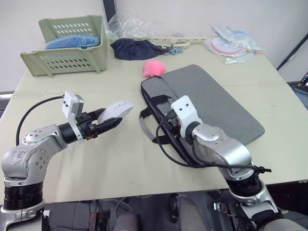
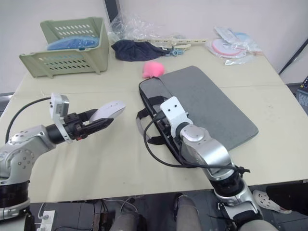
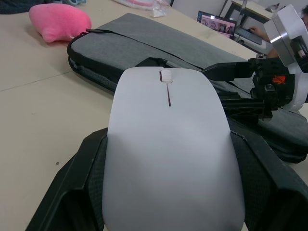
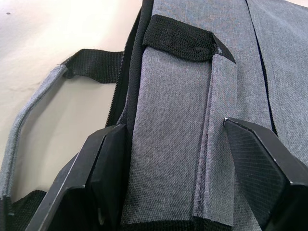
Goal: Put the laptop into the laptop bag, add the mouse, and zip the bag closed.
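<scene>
Left jaws [image 1: 114, 123] clamp white mouse [image 1: 117, 109], right jaws [image 4: 178, 168] straddle grey bag [image 1: 211, 103]

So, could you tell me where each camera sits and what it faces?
Eye views: head, looking down over the table at both arms and the laptop bag.
Left wrist: along the left gripper, shut on the mouse.
Right wrist: along the right gripper, fingers either side of the bag's handle.
All share the bag.
</scene>
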Controlling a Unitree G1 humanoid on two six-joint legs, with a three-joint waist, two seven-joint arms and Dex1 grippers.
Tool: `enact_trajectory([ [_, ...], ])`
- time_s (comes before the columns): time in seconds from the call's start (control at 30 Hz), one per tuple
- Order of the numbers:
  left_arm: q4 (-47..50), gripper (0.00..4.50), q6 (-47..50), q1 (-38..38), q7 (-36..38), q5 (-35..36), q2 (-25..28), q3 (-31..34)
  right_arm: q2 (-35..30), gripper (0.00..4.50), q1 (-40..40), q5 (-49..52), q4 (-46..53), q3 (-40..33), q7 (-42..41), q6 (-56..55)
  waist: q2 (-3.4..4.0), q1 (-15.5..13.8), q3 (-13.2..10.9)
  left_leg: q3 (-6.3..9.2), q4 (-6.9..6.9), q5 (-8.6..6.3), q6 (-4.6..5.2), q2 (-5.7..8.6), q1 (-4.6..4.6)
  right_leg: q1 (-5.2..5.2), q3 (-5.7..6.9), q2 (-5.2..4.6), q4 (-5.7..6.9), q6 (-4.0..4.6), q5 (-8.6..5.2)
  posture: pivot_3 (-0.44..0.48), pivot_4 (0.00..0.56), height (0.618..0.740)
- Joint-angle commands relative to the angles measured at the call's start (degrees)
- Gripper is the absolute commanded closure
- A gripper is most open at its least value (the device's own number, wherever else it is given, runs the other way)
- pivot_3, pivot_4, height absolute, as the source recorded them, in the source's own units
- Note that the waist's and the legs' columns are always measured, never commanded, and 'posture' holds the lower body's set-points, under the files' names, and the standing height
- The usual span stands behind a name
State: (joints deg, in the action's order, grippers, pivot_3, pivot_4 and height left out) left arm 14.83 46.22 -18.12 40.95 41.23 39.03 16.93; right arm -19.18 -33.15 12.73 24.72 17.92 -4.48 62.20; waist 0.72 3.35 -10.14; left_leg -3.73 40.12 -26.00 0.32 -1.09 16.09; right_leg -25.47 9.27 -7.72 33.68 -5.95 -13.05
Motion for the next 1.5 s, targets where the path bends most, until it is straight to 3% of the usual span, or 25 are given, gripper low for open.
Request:
enact_trajectory([
  [0.03,0.70,1.69,-0.50,-0.93,-0.13,0.66,0.15,0.31,-0.45,0.96,-0.70,-2.14,1.78,1.52,-1.78,-1.83,0.00,-0.01,0.00,0.00,0.00,0.00,0.00,0.00,0.00,0.00,0.00,0.00,0.00,0.00,0.00,0.000,0.150,0.740],
  [0.3,0.80,1.69,-0.61,-0.93,-0.83,0.54,-0.43,-0.05,-1.58,0.96,-2.48,-5.81,1.25,5.12,-4.60,-4.33,0.00,0.01,0.00,0.00,0.00,0.00,0.00,0.00,-0.01,0.00,0.00,0.00,-0.01,0.00,0.00,0.000,0.150,0.740],
  [0.97,0.87,1.69,-1.15,-1.02,-2.44,0.50,-1.33,-0.50,-0.97,0.96,-2.92,-10.61,-1.41,6.08,-6.37,-1.36,0.00,-0.09,0.00,0.02,0.00,0.00,0.00,0.00,0.01,0.00,0.00,-0.01,-0.02,0.00,0.00,0.000,0.150,0.740],
  [1.07,0.74,1.69,-1.31,-1.10,-2.59,0.35,-1.46,-0.56,-0.95,1.76,-3.06,-11.31,-1.44,6.18,-6.45,-0.89,0.00,-0.09,0.00,0.02,0.00,0.00,0.00,0.00,0.01,0.00,0.00,-0.01,-0.02,0.00,0.00,0.000,0.150,0.740],
  [1.23,0.53,1.69,-1.54,-1.24,-2.73,0.20,-1.63,-0.75,-0.50,4.19,-3.05,-12.05,-1.68,5.86,-6.70,-0.61,0.00,-0.21,0.00,0.02,0.01,0.00,0.00,0.00,0.01,0.00,0.00,-0.01,-0.02,0.00,0.00,0.000,0.150,0.740],
  [1.27,0.47,1.69,-1.58,-1.28,-2.75,0.17,-1.67,-0.74,-0.43,4.39,-3.08,-12.15,-1.68,5.82,-6.73,-0.58,0.00,-0.21,0.00,0.03,0.02,0.00,0.00,0.00,0.02,0.00,-0.01,-0.02,-0.02,0.00,0.00,0.000,0.150,0.740],
  [1.5,0.61,1.69,-1.51,-1.55,-2.81,-0.05,-2.13,-1.31,-0.08,4.39,-3.28,-12.02,-1.19,4.94,-7.14,-0.06,0.00,-0.19,0.00,0.02,0.03,0.00,0.00,0.00,0.02,0.00,-0.01,-0.02,-0.01,0.00,0.00,0.000,0.150,0.740],
])
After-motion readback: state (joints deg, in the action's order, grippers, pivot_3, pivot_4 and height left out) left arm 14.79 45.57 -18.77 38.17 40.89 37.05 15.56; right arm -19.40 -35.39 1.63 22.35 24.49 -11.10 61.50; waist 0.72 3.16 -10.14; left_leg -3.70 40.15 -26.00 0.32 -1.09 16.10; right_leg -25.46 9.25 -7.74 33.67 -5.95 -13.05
